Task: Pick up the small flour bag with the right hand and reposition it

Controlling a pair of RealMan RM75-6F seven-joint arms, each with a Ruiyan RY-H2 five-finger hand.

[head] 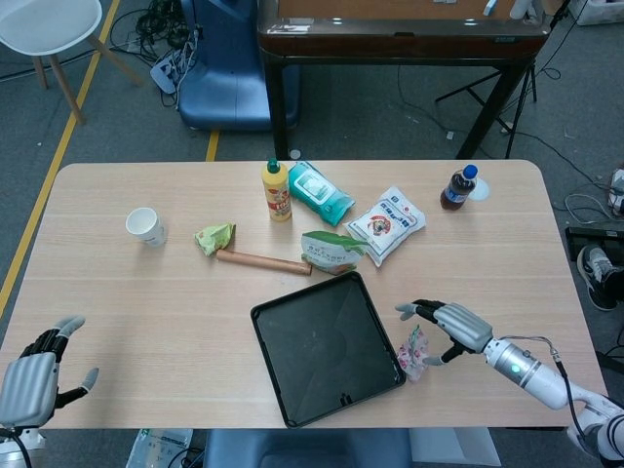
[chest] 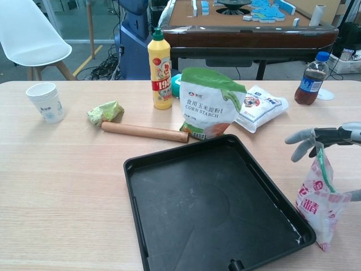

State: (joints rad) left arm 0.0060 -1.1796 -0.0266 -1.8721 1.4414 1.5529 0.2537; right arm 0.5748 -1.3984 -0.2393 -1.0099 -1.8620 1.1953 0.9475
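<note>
The small flour bag (head: 413, 353) (chest: 317, 206), white and pink with a green strip, stands on the table just off the right edge of the black tray (head: 292, 314) (chest: 131, 169). My right hand (head: 448, 325) (chest: 324, 138) hovers at the bag's top. Its fingers are spread to either side of the top and touch it, and I see no closed grip. My left hand (head: 29, 375) is held above the near left table edge with its fingers apart, holding nothing. The chest view does not show it.
Behind the tray stand a corn starch bag (head: 331, 252) (chest: 210, 104), a larger white bag (head: 387, 224), a yellow bottle (head: 277, 190), a rolling pin (head: 263, 261) and a green wad (head: 214, 237). A paper cup (head: 145, 226) is far left, a cola bottle (head: 459, 187) far right.
</note>
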